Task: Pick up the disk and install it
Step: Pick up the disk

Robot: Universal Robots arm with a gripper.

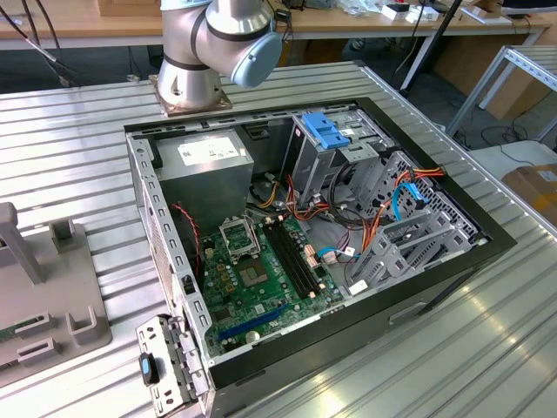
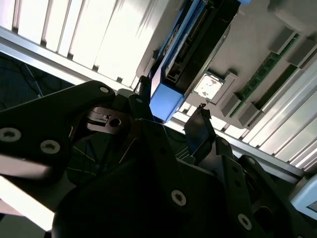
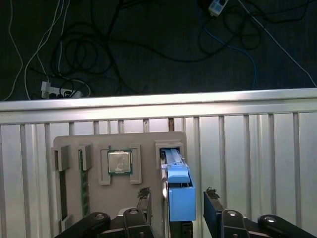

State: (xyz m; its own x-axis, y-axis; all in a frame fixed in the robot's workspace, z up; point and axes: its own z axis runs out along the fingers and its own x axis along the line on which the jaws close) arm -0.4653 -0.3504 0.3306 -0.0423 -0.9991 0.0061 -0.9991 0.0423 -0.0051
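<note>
**Gripper at the disk, with the open computer case apart.**

- In the first wrist view the disk (image 3: 179, 201) stands on edge in a slot of a grey fixture plate (image 3: 148, 144), its bright blue carrier frame nearest the camera.
- The gripper (image 3: 177, 192) is part open and straddles the disk. One of its fingers (image 3: 144, 194) stands on each side of the blue frame, with a gap visible between each finger and the frame. It has hold of nothing.
- The raised walls of the slot flank the disk's far end.
- Just beside the disk, a processor chip (image 3: 119, 162) lies in a square recess, and a memory module (image 3: 84, 191) sits in a narrow slot further along.
- The plate rests on a ribbed metal tabletop (image 3: 257, 148), near its edge. Beyond that edge, cables (image 3: 99, 44) lie on a dark floor.
- The second wrist view shows the same grouping from low down: gripper (image 2: 172, 103), disk (image 2: 190, 49) and processor chip (image 2: 207, 85).
- In the exterior view the robot arm (image 1: 213, 39) rises from its base on the tabletop (image 1: 87, 131), behind an open computer case (image 1: 487, 248).
- Inside the case are a green motherboard (image 1: 261, 270), a grey power supply (image 1: 204, 165), a blue plastic part (image 1: 329, 131) on the drive cage, and loose orange and blue wiring (image 1: 405, 196).
- A slotted grey block (image 1: 52, 296) sits at the exterior view's left edge.
</note>
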